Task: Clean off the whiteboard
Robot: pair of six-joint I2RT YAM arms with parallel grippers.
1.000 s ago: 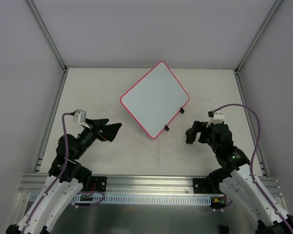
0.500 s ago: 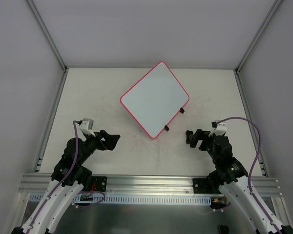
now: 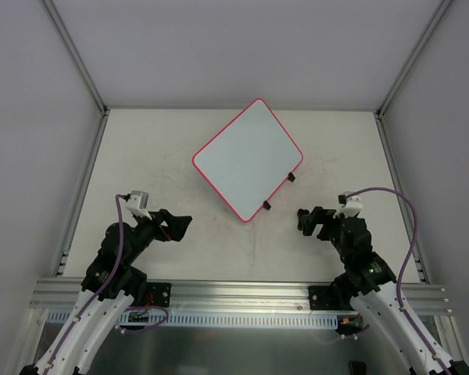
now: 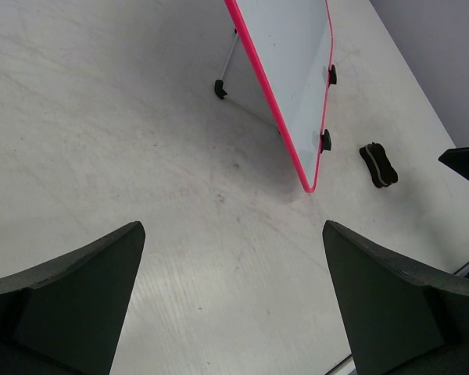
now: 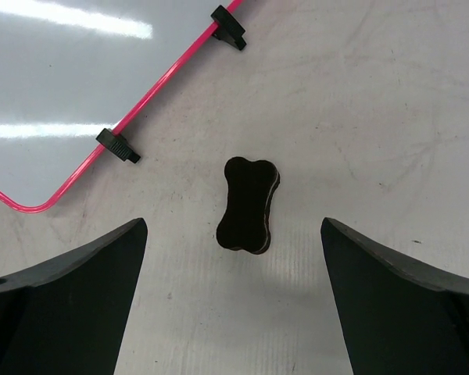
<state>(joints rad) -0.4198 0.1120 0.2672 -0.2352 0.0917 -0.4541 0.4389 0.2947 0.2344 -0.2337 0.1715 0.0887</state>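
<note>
So the big white rectangular whiteboard with rounded corners and a thin pink-red frame sits on the pale grey table, out ahead of both sets of fingers and touching neither. Its two small black clips are on the edge facing the right gripper. That gripper's fingers are spread wide and empty, and a small black bone-shaped eraser lies flat just ahead of the gap between them, near the clipped edge but apart from it. The left gripper is spread wide and empty too, with the board's near corner ahead and to the right of its fingers.
</note>
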